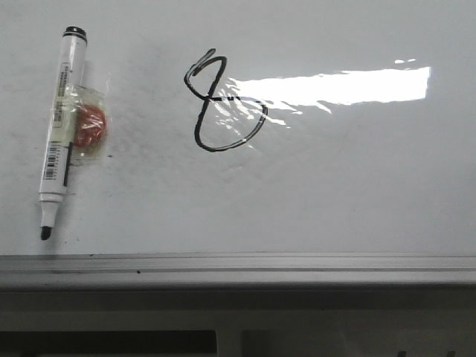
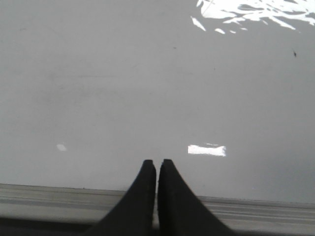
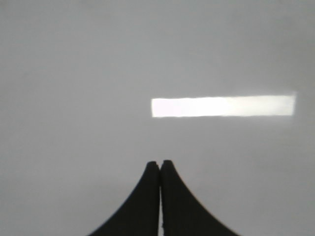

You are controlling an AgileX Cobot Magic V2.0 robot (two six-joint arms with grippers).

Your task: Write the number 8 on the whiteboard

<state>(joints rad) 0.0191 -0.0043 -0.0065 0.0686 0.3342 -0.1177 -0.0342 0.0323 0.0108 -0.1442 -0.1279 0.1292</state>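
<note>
A thin black number 8 (image 1: 221, 104) is drawn on the whiteboard (image 1: 335, 193) in the front view, with a small upper loop and a larger round lower loop. A white marker (image 1: 59, 130) with its black tip bare lies on the board at the left, tip toward the near edge. Neither gripper shows in the front view. My left gripper (image 2: 157, 163) is shut and empty over bare board by the metal edge strip (image 2: 59, 196). My right gripper (image 3: 160, 164) is shut and empty over bare board.
An orange-red lump in clear tape (image 1: 88, 125) is stuck to the marker's side. A bright glare patch (image 1: 342, 85) lies right of the figure. The grey metal edge strip (image 1: 238, 268) runs along the board's near side.
</note>
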